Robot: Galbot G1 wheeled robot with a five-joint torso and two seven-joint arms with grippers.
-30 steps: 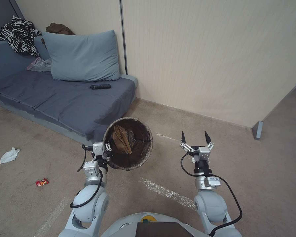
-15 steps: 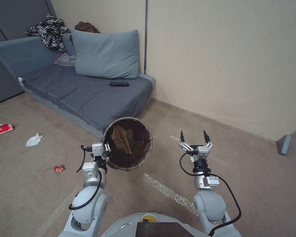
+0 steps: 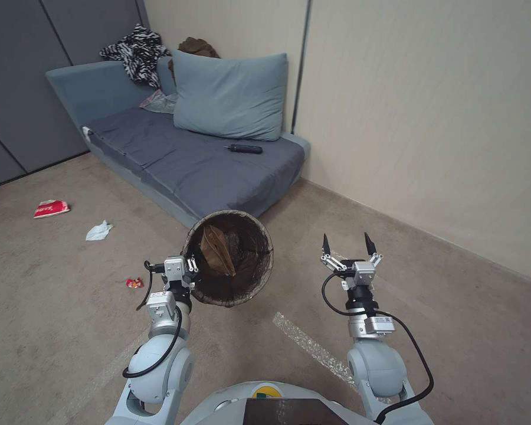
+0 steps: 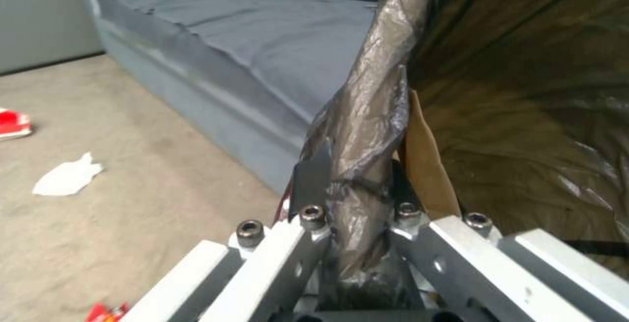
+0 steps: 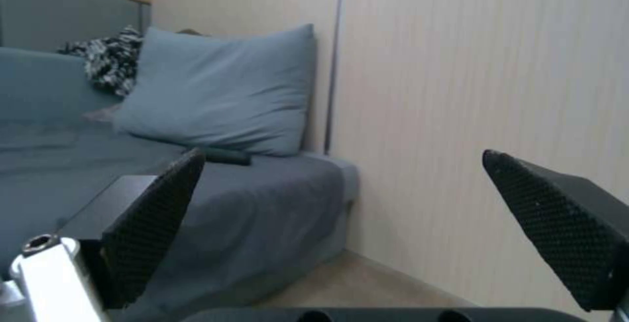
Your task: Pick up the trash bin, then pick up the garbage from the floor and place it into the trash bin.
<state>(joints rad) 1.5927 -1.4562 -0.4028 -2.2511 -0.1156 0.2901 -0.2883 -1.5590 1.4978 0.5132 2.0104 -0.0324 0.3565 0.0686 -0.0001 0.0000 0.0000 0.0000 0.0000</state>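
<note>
Left gripper (image 3: 189,264) stays clamped on the trash bin (image 3: 230,258) rim; turning leftward reveals floor litter, including a tissue (image 3: 98,231).

Sofa (image 3: 200,165) grey-blue; throw (image 3: 137,52) – zebra-striped.

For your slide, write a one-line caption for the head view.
Left gripper holds the bagged trash bin by its rim, right gripper open and empty, litter on the carpet beside the sofa.

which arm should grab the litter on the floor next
Right. The right gripper is open and holds nothing, while the left gripper is shut on the trash bin rim. The tissue lies on the robot's left, though.
</note>
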